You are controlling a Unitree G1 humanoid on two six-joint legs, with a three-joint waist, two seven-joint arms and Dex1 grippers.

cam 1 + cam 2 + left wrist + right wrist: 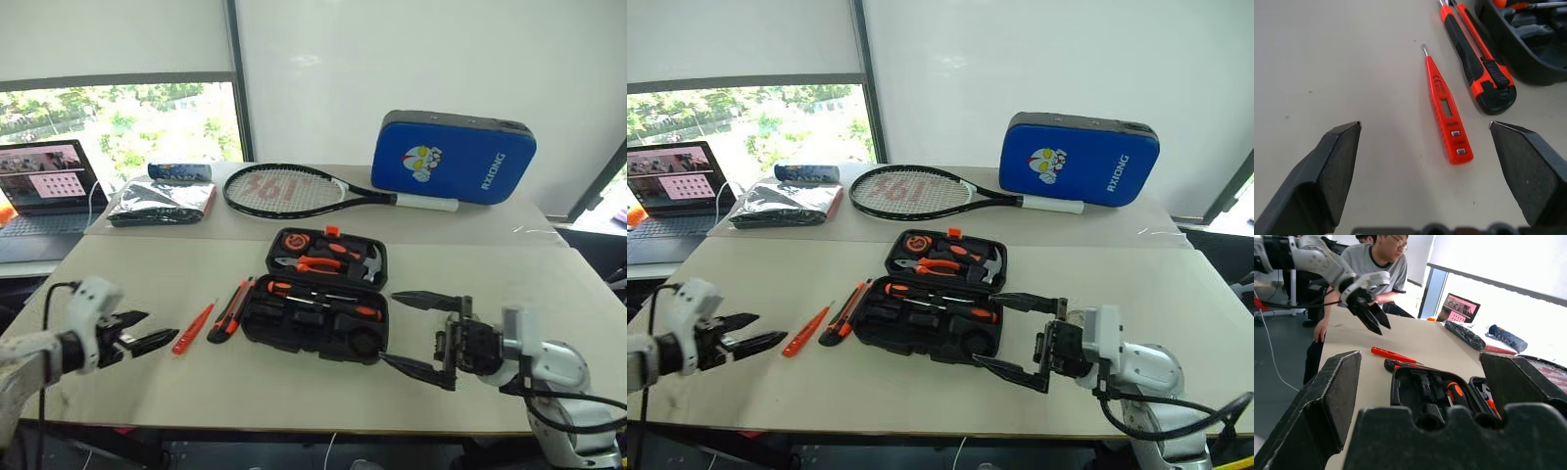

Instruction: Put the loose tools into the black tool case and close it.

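The blue padded rectangular case (453, 157) standing against the wall carries white lettering down its right part — it reads "RXIONG". The strings of the black-framed tennis racket (284, 189) bear large red figures that look like "361", and the slim all-orange tester screwdriver (1444, 110) has a small "CE" mark near its tip — its other print is too small to read.

White-grey arms, black cables, each end effector (416, 333) with black pointed fingers

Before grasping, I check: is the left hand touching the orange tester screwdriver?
Apart. In the left wrist view, bare table separates the left hand from the tester screwdriver.
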